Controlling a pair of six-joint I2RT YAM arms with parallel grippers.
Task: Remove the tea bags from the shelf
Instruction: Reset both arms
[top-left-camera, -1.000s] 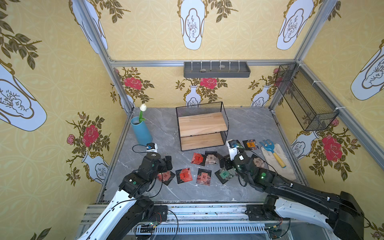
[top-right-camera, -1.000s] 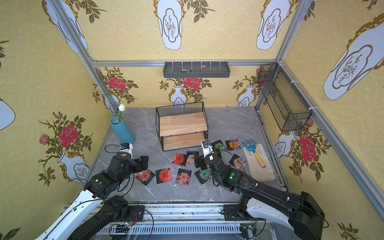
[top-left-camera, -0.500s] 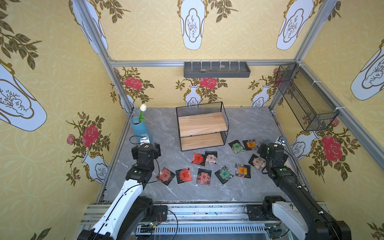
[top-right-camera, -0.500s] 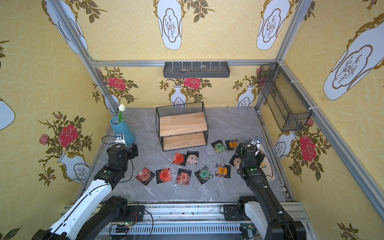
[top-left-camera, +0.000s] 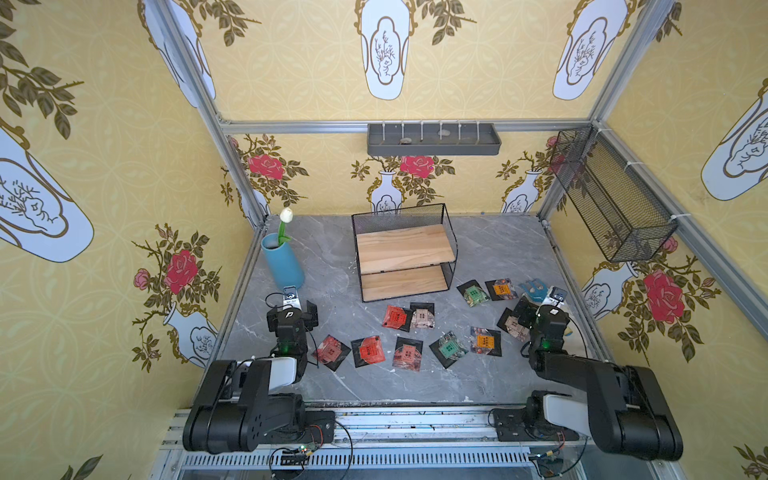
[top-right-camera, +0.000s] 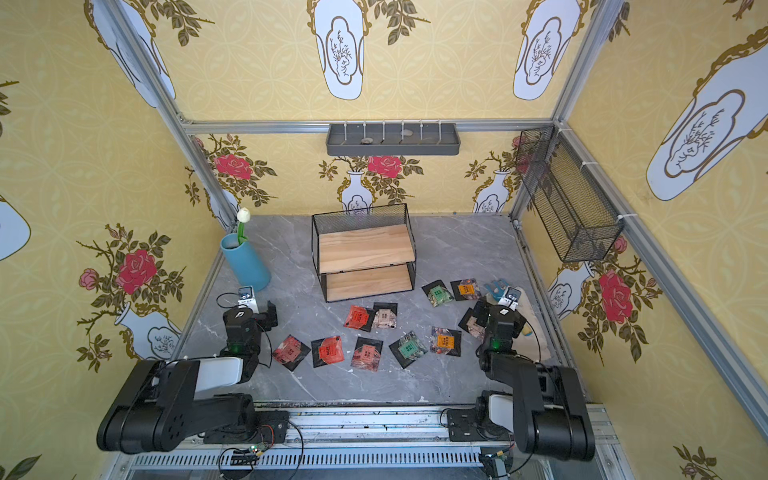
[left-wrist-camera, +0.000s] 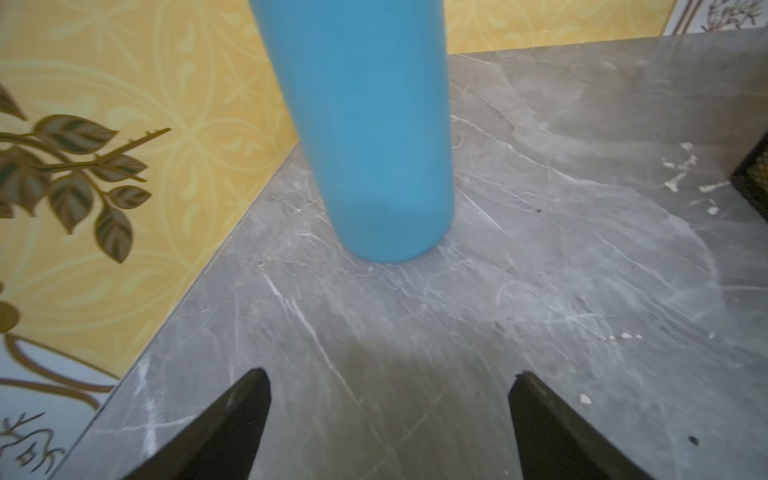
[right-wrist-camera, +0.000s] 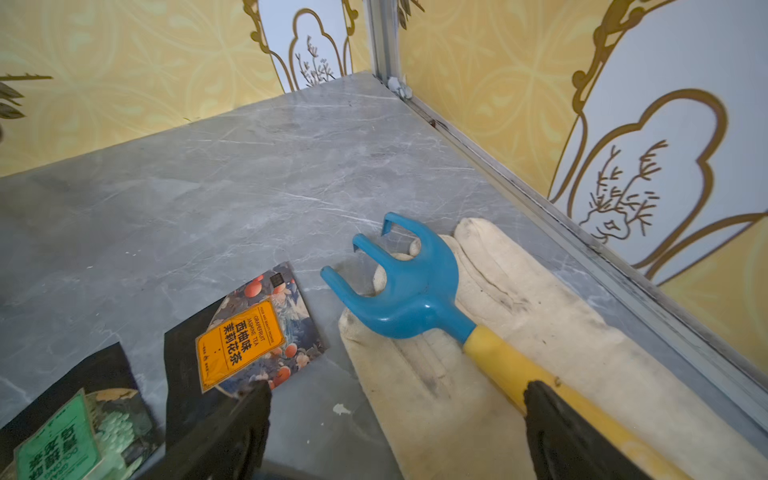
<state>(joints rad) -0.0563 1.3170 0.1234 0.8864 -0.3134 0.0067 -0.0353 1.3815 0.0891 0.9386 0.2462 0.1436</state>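
1. Here, its wrist view and the top views showed the left gripper (left-wrist-camera: 390, 374) spread, facing the vase (left-wrist-camera: 365, 124).
2. The tea bags (top-left-camera: 408, 352) lay on the table (top-left-camera: 490, 249) before the seemingly bare shelf (top-left-camera: 404, 248).
3. The right gripper (right-wrist-camera: 399, 386), also spread, had withdrawn toward the rake (right-wrist-camera: 409, 291).

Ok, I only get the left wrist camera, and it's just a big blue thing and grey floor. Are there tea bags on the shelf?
Observer: No. In both top views the two wooden boards of the shelf are bare.
Operator: Where are they then?
Observer: The tea bags lie scattered on the table, in front of the shelf.
Operator: And my other arm?
Observer: The right end effector is open and holds nothing, by a blue rake that lies on a beige glove.
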